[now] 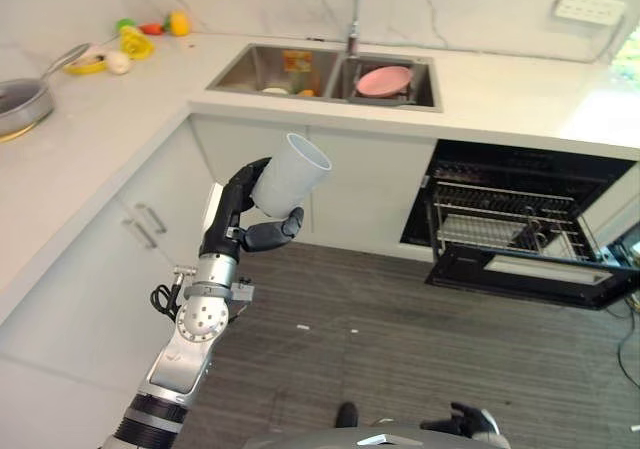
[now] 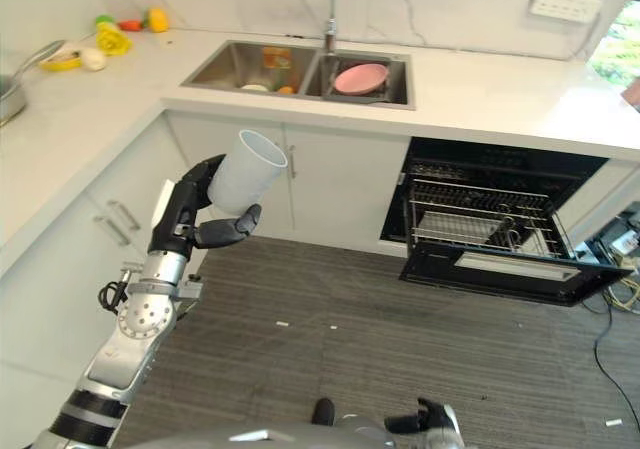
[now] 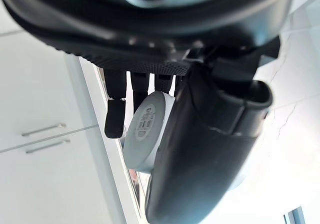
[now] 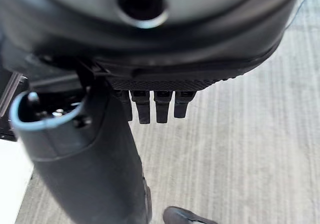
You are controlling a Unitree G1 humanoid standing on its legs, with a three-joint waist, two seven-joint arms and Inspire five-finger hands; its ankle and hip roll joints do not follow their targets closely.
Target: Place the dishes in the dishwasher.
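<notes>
Above the grey floor (image 1: 400, 349), at about nine o'clock from the middle of the head views, the left hand (image 1: 240, 219) held a white cup (image 1: 288, 175) tilted, its open mouth turned up toward one o'clock. Its fingers (image 3: 114, 115) and thumb curled round the cup's body, and the wrist view looked onto the cup's flat base (a small label sat on it). At three o'clock stood the dishwasher (image 1: 520, 219), its door (image 1: 530, 274) dropped open and a wire rack (image 1: 500, 224) drawn partly out, well apart from the cup. At twelve o'clock the double sink (image 1: 330, 74) was set into the white surface (image 1: 500, 94); a pink plate (image 1: 384, 80) lay in its right basin. The right hand (image 4: 150, 104) hung over the floor, holding nothing, its fingers (image 4: 162, 107) straight and close together side by side.
</notes>
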